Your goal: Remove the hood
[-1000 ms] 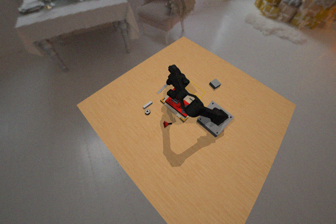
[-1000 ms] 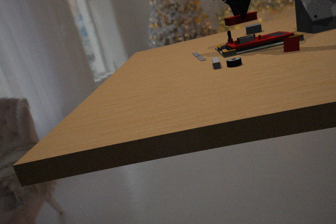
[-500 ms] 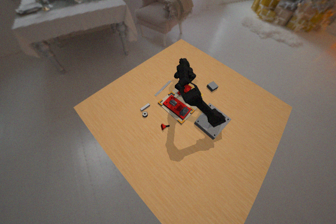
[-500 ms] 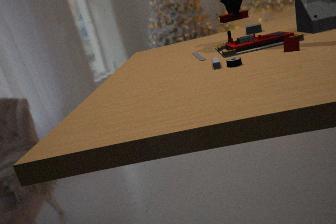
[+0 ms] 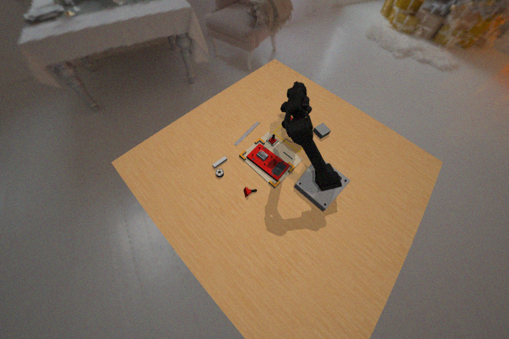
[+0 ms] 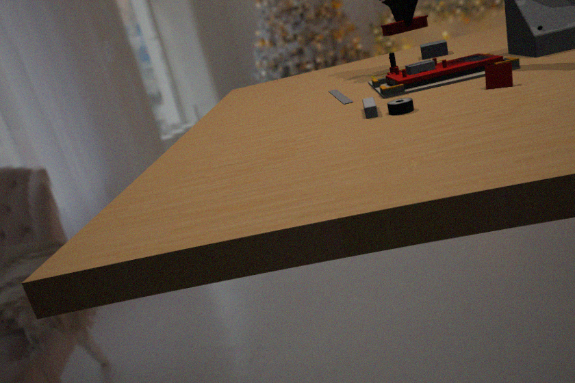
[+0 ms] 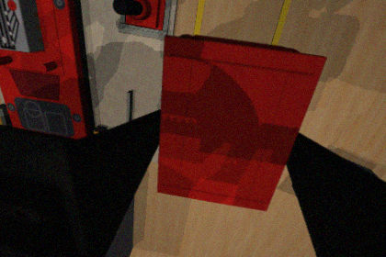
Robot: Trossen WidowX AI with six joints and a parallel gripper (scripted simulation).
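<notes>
Two end effector (image 6: pixel 402 21) fingers clamp the red hood (image 7: pixel 234 120) above the table (image 6: pixel 297 163).

Sitting on the tabletop (image 5: pixel 297 271): one car (image 5: pixel 268 160), two grey bars (image 5: pixel 246 133) (image 5: pixel 219 161), one ring (image 5: pixel 219 173), one grey block (image 5: pixel 322 129), one hood (image 7: pixel 234 123) hanging above.
</notes>
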